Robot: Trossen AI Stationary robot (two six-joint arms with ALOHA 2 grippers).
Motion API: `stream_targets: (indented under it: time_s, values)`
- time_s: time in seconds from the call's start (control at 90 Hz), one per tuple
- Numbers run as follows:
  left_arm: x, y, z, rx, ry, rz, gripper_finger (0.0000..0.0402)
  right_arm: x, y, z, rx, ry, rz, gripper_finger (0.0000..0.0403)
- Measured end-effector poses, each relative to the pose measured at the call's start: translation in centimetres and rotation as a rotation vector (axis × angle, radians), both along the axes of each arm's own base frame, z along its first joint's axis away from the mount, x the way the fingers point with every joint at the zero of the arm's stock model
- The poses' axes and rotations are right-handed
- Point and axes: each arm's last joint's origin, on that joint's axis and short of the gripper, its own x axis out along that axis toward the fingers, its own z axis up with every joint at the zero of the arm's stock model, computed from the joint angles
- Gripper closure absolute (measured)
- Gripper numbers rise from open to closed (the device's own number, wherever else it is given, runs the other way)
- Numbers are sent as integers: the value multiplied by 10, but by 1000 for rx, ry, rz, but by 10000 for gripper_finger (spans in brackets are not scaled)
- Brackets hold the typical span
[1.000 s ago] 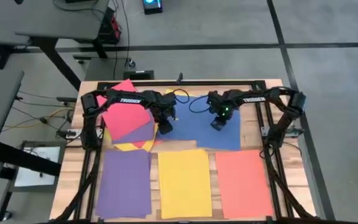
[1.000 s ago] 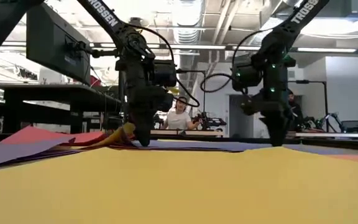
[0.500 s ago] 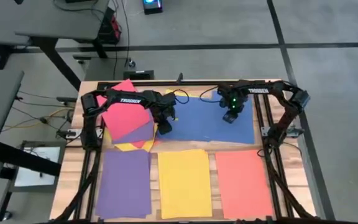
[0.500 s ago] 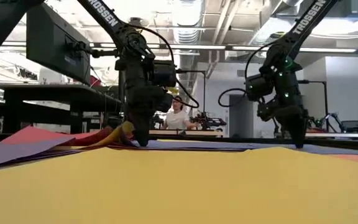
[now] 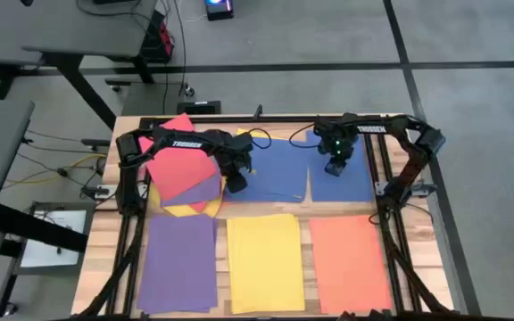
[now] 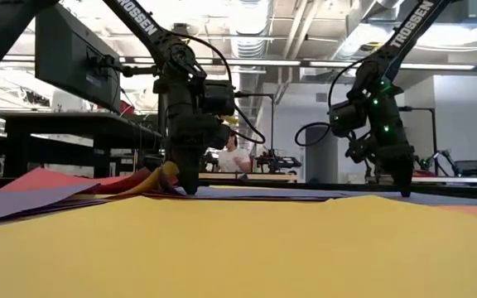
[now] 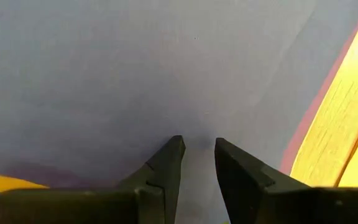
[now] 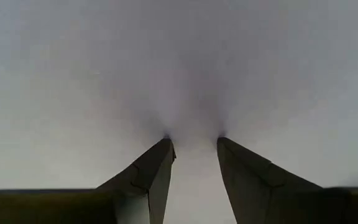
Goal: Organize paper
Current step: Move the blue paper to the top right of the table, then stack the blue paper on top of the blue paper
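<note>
Purple (image 5: 178,264), yellow (image 5: 265,262) and orange (image 5: 348,261) sheets lie sorted along the bench's (image 5: 96,267) near edge. A mixed heap (image 5: 183,174) and blue sheets (image 5: 284,174) remain behind. Both the left gripper (image 7: 196,142) and the right gripper (image 8: 194,140) press slightly parted fingers on blue paper, gripping nothing.

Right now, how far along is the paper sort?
Done: purple, yellow and orange sheets lie side by side along the near edge.
In hand: the right gripper presses a blue sheet at the far right; the left gripper pins another blue sheet mid-table. Both jaws are slightly parted, tips on paper.
Left: the mixed red pile at the far left is unsorted.
</note>
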Motion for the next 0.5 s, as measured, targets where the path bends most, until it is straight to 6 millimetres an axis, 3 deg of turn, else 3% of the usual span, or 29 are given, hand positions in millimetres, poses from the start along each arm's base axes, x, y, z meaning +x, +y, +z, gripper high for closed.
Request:
stream_targets:
  time_s: [0.189, 0.5]
  values:
    - [0, 0, 6, 4, 16, -3, 320, 5, 3, 9, -4, -1, -3, 276]
    - [14, 6, 58, 74, -138, -11, 319, 19, 6, 74, -184, -208, -63, 276]
